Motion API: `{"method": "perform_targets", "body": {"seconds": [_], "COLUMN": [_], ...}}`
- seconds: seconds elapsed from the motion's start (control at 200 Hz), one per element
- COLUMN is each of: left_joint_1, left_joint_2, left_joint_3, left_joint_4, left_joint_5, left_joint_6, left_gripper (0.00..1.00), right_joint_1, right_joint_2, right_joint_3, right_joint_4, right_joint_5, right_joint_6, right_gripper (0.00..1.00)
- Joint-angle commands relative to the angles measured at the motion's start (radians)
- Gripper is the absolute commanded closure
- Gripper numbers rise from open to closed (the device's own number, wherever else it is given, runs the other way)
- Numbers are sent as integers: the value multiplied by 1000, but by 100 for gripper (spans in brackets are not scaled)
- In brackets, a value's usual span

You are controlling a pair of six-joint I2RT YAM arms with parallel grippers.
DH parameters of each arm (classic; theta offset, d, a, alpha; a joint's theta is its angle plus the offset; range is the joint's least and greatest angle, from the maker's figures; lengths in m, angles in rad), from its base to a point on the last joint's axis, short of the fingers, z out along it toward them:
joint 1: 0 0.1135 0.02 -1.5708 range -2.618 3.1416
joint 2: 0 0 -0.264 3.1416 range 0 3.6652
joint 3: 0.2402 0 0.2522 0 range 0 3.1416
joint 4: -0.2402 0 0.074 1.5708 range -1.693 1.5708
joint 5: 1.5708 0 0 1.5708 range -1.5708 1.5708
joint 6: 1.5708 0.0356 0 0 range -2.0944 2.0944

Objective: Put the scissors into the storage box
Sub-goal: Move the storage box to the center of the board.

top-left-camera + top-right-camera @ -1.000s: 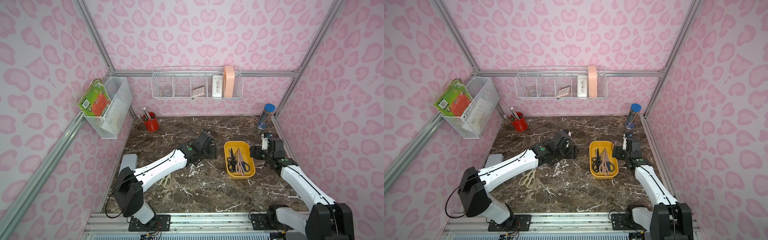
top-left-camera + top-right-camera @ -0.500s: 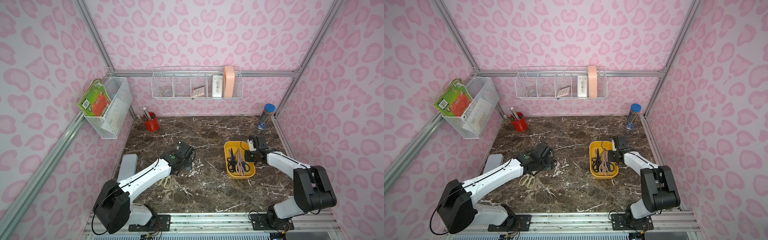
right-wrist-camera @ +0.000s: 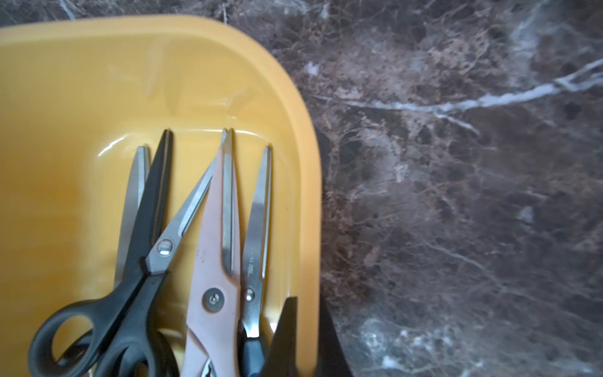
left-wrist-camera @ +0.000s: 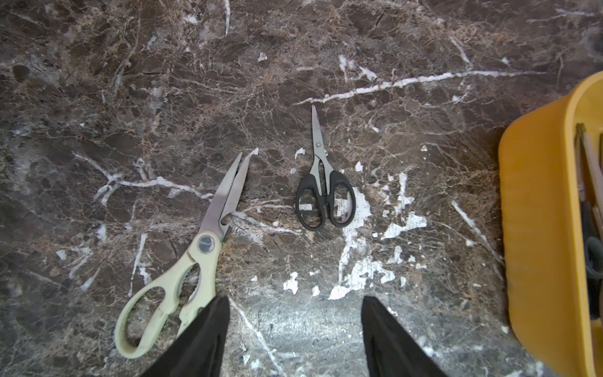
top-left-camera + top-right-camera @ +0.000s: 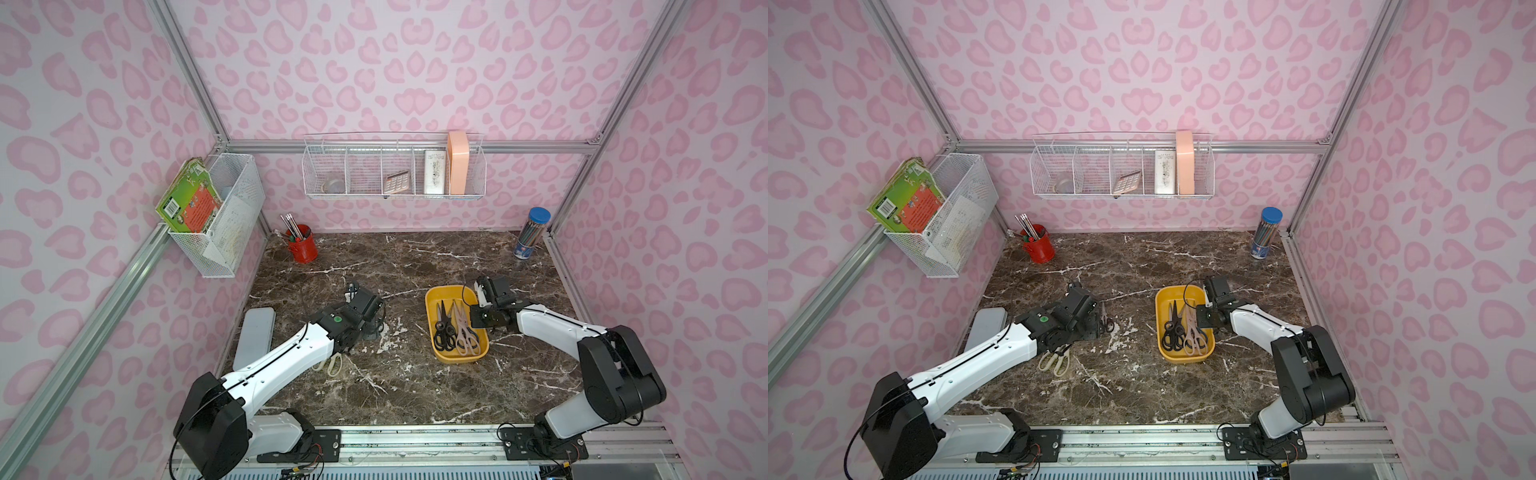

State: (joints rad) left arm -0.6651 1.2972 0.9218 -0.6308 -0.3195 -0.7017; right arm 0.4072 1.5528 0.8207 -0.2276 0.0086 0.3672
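You now have the right gripper (image 3: pixel 308 315) closed on the box's rim, where a second ago it stood wide open off to the side of the storage box (image 3: pixel 81 81). At the lower centre of the right wrist frame its fingers straddle the box's rim, one inside the wall and one outside, so it grips the box and none of the scissors. Your left arm has drawn back from the box. The left gripper (image 4: pixel 293 302) hangs about two-thirds open and empty over the tabletop (image 4: pixel 424 49). The small black pair (image 4: pixel 324 192) lies at centre frame ahead of it, and the cream pair (image 4: pixel 195 254) lies at lower left. By my judgement the box is being slid to the left while these last two pairs wait to be loaded. Inside the box you can see a large black pair (image 3: pixel 130 293), a pink pair (image 3: pixel 215 261) and a blue-handled pair (image 3: pixel 257 228). A further blade lies beneath the black one. The frame's lower edge cuts off the handles, so the count is unconfirmed. In both top views the left arm hides the cream blades, and in a top view the small black pair (image 5: pixel 1106 322) shows only partly. I cannot tell whether the left finger touches the cream handle.
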Motion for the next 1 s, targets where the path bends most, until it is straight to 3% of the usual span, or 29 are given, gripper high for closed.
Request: {"method": "perform_targets", "body": {"seconds": [0.0, 0.08, 0.34, 0.42, 0.55, 0.705, 0.77, 0.815, 0.995], "left_joint_1": [2, 2, 2, 3, 5, 63, 107, 123, 201], "left_joint_2": [22, 34, 67, 82, 127, 176, 186, 194, 295], "left_joint_3": [-5, -14, 0, 15, 55, 68, 57, 60, 120], "left_joint_4": [2, 10, 24, 33, 34, 27, 62, 97, 95], "left_joint_5": [-6, 5, 11, 27, 54, 123, 189, 218, 299], "left_joint_6": [1, -2, -2, 5, 23, -16, -7, 13, 51], "left_gripper": [34, 41, 44, 42, 42, 54, 65, 65, 63], "right_joint_1": [37, 61, 119, 120, 119, 118, 119, 124, 216], "right_joint_2": [16, 19, 25, 32, 4, -120, -199, -258, -478], "right_joint_3": [13, 7, 37, 54, 87, 121, 100, 56, -219], "right_joint_4": [-22, 9, -4, -27, -61, -112, -102, -65, 144], "right_joint_5": [0, -22, 52, 68, 64, 133, 157, 151, 29], "right_joint_6": [121, 153, 168, 166, 165, 138, 100, 49, -142], "right_gripper": [100, 100, 100, 81, 60, 49, 40, 33, 25]}}
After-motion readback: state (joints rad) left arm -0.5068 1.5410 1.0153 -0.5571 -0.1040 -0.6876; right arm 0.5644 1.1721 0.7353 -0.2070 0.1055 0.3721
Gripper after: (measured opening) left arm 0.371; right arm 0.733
